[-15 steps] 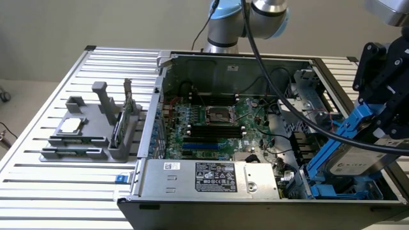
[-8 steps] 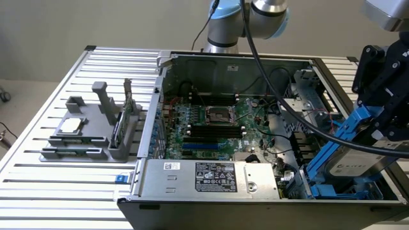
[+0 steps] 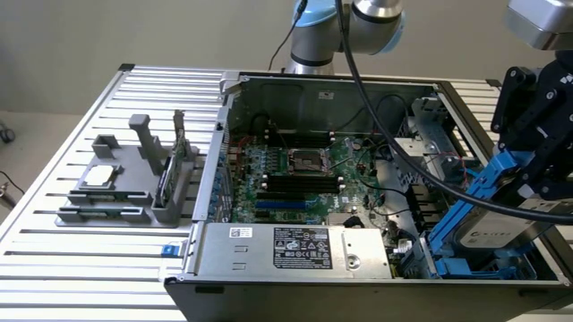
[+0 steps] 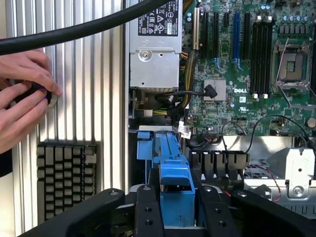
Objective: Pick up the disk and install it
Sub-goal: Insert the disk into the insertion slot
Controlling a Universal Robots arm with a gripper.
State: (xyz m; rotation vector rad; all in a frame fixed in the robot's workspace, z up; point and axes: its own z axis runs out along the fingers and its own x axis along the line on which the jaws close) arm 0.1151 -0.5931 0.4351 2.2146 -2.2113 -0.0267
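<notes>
Looking at the exterior view first, I see the black gripper at that view's right, clenched on the disk, a flat silver-grey metal hard drive with a white printed label and blue plastic rails. The disk hangs tilted over the drive-bay corner of the open grey metal computer case, its lower end down among blue plastic brackets. Whether it touches the bay I cannot tell, and the frame edge cuts off part of the gripper. The green motherboard lies inside the case. At that view's left, on the slatted aluminium table, a grey plastic fixture carries a small square silver processor chip and a thin dark stick standing on edge, hard to make out. Turning to the wrist view, I see the gripper's two black fingers pressing either side of the disk's blue rail, which hides the metal body. Beyond sit a silver box-shaped power supply and the motherboard. A thick black cable crosses the picture. A person's hands, cut off at the frame edge, hold something small and dark that I cannot identify, near a grey gridded block on the table.
</notes>
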